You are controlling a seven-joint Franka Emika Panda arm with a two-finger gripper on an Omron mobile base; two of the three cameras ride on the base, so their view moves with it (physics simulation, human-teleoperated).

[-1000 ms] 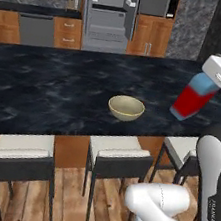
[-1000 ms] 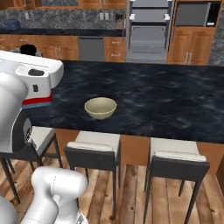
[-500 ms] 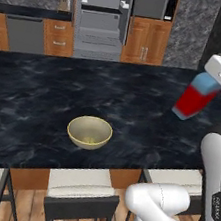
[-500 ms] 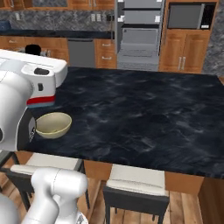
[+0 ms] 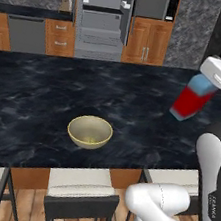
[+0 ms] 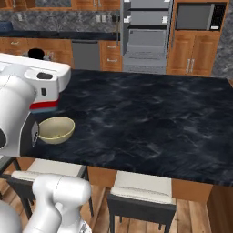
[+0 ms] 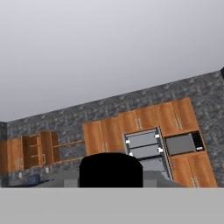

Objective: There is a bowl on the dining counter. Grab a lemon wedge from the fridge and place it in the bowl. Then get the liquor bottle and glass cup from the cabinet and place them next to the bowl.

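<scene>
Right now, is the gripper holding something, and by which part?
Yes: the liquor bottle, red with a pale blue upper part, is held at its top end, tilted above the dining counter.

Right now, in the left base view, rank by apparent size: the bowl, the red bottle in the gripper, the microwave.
1. Microwave, though it stands far back, so nearness skews this.
2 and 3. Bowl and red bottle look too alike to rank; the bottle is partly hidden by the gripper.

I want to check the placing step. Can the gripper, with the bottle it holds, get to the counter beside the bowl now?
Probably yes. The gripper holds the red bottle above the dining counter, and nothing stands between it and the bowl.
</scene>
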